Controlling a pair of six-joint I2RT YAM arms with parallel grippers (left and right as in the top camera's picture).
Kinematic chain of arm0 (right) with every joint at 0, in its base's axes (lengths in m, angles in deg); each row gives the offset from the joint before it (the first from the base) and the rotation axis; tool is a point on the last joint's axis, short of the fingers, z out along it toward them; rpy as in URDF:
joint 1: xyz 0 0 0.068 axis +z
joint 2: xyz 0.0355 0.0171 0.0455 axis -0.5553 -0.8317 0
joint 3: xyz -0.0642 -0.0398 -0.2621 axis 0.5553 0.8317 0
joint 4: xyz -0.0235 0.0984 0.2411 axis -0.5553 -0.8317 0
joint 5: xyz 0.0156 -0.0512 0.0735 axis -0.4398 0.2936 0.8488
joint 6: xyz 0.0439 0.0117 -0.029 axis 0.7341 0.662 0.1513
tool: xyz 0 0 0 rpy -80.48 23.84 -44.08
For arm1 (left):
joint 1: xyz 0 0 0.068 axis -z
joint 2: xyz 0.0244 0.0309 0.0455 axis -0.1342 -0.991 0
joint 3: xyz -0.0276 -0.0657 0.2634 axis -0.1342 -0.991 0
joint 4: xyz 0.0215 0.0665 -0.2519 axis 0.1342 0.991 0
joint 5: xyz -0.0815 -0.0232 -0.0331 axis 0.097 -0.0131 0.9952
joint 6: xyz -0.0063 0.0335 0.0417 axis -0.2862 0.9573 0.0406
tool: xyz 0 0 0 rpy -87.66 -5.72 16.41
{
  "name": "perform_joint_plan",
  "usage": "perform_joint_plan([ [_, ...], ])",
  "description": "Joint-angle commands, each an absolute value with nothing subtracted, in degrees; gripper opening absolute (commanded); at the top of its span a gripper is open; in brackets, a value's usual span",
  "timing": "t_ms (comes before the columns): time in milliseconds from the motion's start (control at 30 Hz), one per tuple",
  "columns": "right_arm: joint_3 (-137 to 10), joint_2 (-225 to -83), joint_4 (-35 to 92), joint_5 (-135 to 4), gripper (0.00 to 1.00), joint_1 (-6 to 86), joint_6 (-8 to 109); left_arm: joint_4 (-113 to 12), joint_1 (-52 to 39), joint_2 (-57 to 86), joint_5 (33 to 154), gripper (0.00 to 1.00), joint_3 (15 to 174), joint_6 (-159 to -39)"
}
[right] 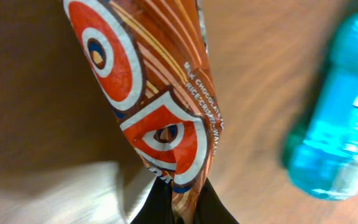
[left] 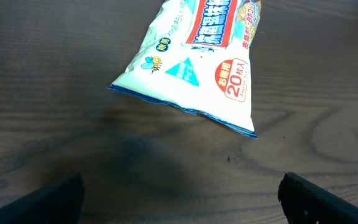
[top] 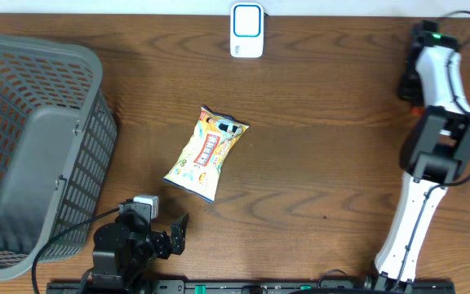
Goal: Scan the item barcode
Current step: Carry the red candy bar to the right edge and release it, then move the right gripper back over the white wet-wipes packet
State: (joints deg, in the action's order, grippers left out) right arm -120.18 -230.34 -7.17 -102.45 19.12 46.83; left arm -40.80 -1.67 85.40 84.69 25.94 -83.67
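**Right gripper pinches the chocolate packet; left gripper stands wide**

The right gripper [right: 182,210] is closed tight on the bottom edge of an orange-and-red chocolate rice-crisp packet [right: 160,106], which rises from the fingers in the right wrist view. A blue bottle [right: 337,118] lies on the wooden table [top: 325,106] just beside the packet. All this is at the table's right edge, where the overhead view hides the packet under the arm. It is well apart from the white-and-blue scanner [top: 246,29] at the middle of the far edge.

The left gripper [left: 179,199] is spread fully and grips nothing. Its dark fingertips [left: 55,202] show at the bottom corners of the left wrist view. Ahead of them a white pack of wet wipes lies flat near the table's middle.

A grey slatted basket [top: 96,90] stands tilted at the left, its solid grey floor in plain view.
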Motion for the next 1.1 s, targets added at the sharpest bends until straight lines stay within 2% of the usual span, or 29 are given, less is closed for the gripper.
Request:
perform_joint_plan([
  [0,-119.9,-228.4,-7.2,-104.6,0.01,15.7,52.2,-38.3,-1.9,85.8,84.9,1.00,25.8,-83.6],
  [100,-119.9,-227.7,-7.0,-102.5,0.01,13.5,52.2,-38.3,-1.9,85.8,85.0,1.00,25.8,-83.6],
  [133,-119.9,-227.1,-6.9,-101.5,0.10,12.9,52.2,-38.3,-1.9,85.8,84.9,1.00,25.8,-83.6],
  [167,-119.9,-226.4,-6.9,-100.8,0.22,12.4,52.2,-38.3,-1.9,85.8,84.9,1.00,25.8,-83.6],
  [200,-119.9,-225.4,-6.7,-100.2,0.42,12.1,52.2,-38.3,-1.9,85.8,84.9,1.00,25.8,-83.6],
  [267,-119.9,-222.6,-6.5,-99.8,0.94,11.8,53.8,-38.3,-1.9,85.8,84.9,1.00,25.8,-83.6],
  [300,-119.9,-220.7,-6.5,-99.8,0.99,11.9,54.9,-38.3,-1.9,85.8,84.9,1.00,25.8,-83.6],
  [433,-119.9,-212.5,-6.5,-97.9,0.99,13.1,59.0,-38.3,-1.9,85.8,84.9,1.00,25.8,-83.6],
  [667,-119.9,-200.0,-10.2,-73.5,0.99,18.0,67.8,-38.3,-1.9,85.8,84.9,1.00,25.8,-83.6],
  [900,-119.5,-198.7,-19.9,-51.6,0.99,31.2,77.2,-38.3,-1.9,85.8,84.9,1.00,25.8,-83.6],
  [1067,-115.3,-199.4,-20.6,-48.7,0.99,43.4,78.2,-38.3,-1.9,85.8,84.9,1.00,25.8,-83.6],
])
